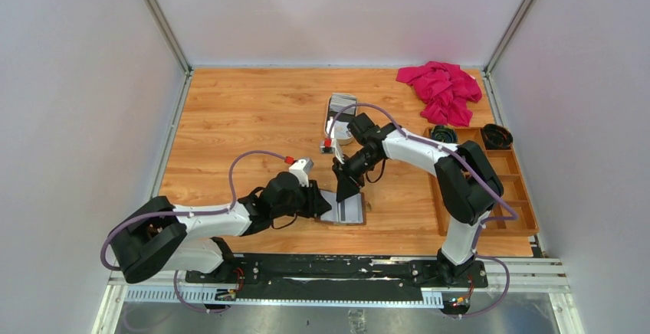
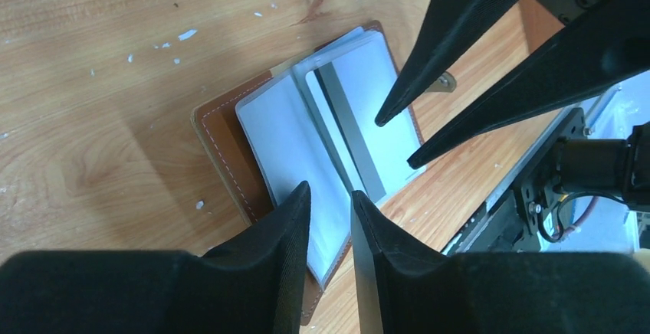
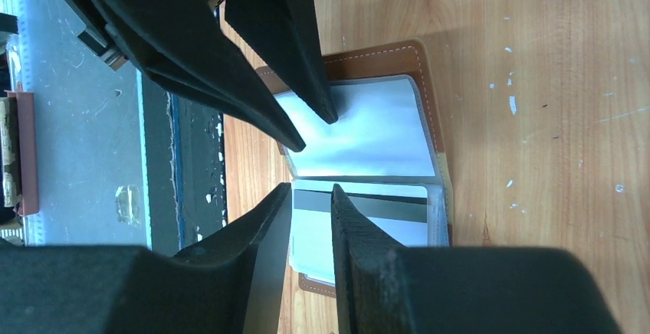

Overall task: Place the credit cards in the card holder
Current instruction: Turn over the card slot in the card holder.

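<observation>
Left gripper [image 2: 331,204] jaws narrowly parted over open card holder [image 2: 222,135]; beyond them, right gripper [image 2: 397,141] tips above striped credit card [image 2: 356,96].

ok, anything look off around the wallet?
Nothing serious. The card holder lies open, one striped card in a sleeve. Only oddities: white flecks on the tabletop nearby, and a crumpled pink cloth at the far right corner.

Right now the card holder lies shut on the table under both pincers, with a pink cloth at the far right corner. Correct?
Not shut: the left wrist view shows the card holder lying open, a striped card in one pocket. It lies on the table under the left pincer and right pincer, with the pink cloth at the far right corner.
</observation>
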{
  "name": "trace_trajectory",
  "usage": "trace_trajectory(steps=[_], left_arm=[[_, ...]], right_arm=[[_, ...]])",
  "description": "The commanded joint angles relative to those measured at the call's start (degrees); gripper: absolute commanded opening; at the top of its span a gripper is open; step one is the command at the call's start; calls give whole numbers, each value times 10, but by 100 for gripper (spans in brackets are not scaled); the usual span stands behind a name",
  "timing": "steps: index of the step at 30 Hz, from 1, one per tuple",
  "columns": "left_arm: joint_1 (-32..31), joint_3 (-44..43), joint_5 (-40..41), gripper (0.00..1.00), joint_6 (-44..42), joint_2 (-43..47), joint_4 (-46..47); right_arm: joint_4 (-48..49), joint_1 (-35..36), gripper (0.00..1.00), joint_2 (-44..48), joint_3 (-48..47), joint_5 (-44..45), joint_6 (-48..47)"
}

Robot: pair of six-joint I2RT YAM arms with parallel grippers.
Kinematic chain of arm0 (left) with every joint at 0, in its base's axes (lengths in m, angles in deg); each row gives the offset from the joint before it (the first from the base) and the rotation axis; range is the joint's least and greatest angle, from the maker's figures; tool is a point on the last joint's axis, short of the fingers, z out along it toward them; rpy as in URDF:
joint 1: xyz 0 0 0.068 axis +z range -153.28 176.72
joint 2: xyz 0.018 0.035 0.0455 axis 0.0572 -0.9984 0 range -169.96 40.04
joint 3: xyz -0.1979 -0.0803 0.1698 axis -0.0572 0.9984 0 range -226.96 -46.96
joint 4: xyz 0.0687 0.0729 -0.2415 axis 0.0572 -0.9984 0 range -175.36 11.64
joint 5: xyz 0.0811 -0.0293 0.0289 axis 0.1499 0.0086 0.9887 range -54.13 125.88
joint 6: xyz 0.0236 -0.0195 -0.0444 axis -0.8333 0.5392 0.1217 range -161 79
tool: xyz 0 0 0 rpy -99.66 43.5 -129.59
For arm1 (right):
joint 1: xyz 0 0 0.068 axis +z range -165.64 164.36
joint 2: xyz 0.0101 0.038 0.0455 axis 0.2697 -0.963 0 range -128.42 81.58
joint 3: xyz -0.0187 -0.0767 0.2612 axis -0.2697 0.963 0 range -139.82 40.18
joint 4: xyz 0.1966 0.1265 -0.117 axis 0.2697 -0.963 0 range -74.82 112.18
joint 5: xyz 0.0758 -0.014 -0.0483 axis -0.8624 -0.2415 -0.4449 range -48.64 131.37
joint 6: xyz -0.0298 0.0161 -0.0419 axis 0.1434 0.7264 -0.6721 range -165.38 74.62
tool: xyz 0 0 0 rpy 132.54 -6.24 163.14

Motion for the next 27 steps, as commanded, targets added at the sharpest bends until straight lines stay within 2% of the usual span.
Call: trace_trajectory(steps=[1,12,27], left_arm=[[4,-8,-6,33,-6,25,-3],[4,-9,7,46,-13,58,-28],[5,-20,16,51,-33,66,-70]], right_arm=[[-27,-8,29,16,-19,-17,-23],[-30,-10,29,15,-20,-14,-23],[-52,-25,30,8,-14,0,-47]])
